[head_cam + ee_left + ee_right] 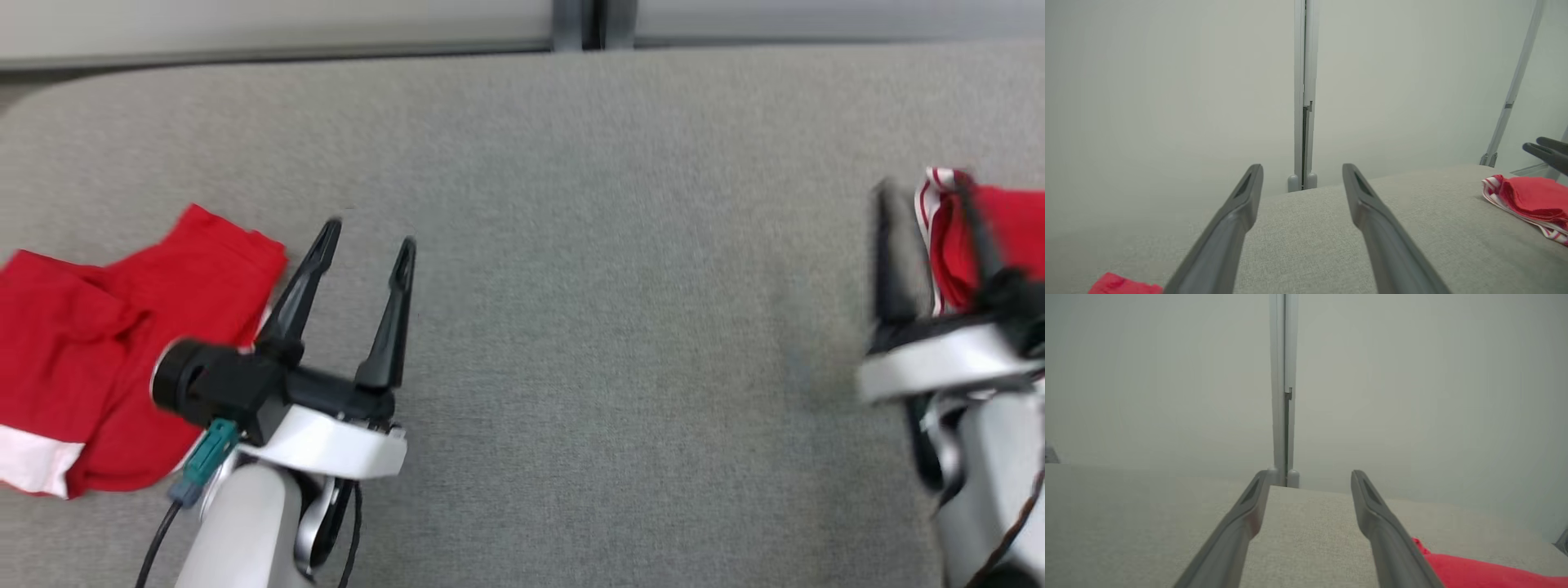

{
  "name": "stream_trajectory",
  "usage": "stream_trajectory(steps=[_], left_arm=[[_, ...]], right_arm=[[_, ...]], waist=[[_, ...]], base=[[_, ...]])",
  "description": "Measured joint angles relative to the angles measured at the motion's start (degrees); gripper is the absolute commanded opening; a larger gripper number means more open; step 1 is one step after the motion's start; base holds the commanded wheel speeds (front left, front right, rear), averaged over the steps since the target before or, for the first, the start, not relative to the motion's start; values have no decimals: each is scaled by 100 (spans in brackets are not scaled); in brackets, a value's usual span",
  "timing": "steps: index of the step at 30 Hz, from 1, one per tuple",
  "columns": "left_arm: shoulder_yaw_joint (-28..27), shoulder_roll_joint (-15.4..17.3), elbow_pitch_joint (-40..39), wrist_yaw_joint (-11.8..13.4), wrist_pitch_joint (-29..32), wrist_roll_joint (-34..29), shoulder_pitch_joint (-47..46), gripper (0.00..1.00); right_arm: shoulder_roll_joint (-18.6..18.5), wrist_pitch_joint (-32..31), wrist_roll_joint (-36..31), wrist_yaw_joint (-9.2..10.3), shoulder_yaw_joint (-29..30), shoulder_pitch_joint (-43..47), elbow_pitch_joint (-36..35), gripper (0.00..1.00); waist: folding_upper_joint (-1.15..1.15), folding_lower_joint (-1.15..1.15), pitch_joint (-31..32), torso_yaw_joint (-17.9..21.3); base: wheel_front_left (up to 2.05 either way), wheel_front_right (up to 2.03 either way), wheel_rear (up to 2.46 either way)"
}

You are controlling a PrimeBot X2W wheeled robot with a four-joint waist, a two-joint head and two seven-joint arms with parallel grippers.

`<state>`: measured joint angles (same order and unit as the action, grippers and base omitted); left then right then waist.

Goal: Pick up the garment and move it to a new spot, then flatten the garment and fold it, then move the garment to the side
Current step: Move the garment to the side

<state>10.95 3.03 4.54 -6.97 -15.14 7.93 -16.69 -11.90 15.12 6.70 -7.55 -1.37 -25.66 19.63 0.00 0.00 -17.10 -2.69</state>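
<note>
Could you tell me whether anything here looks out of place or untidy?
Only the left red garment looks untidy: it lies rumpled, while the right garment sits folded in a fairly neat stack.

Even, soft light; right claw (924, 184) smeared, seemingly motion blur.

We are looking down on a table (612, 286) running left to right, with a wall (286, 24) standing behind its far edge and a post (580, 24) rising at the wall's middle. The left garment (98, 359) is lying on the table near its left end. The right garment (1000, 237) is lying near the right end, well apart from it. We are holding our left gripper (369, 237) over the table, just right of the left garment. Our right gripper (922, 184) is hanging at the right garment's left edge, one finger crossing in front of it.
</note>
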Motion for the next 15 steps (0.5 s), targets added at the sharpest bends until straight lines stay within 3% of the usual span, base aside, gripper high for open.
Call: stream_trajectory(steps=[4,15], left_arm=[[-201,-11,175,96,1,135,389,100],[-189,-21,337,200,1,135,998,100]], right_arm=[[249,0,47,0,-310,493,87,100],[761,-1,-129,2,-71,1472,-610,100]], waist=[[0,0,417,-132],[0,0,1132,-331]], base=[[0,0,0],[0,0,0]])
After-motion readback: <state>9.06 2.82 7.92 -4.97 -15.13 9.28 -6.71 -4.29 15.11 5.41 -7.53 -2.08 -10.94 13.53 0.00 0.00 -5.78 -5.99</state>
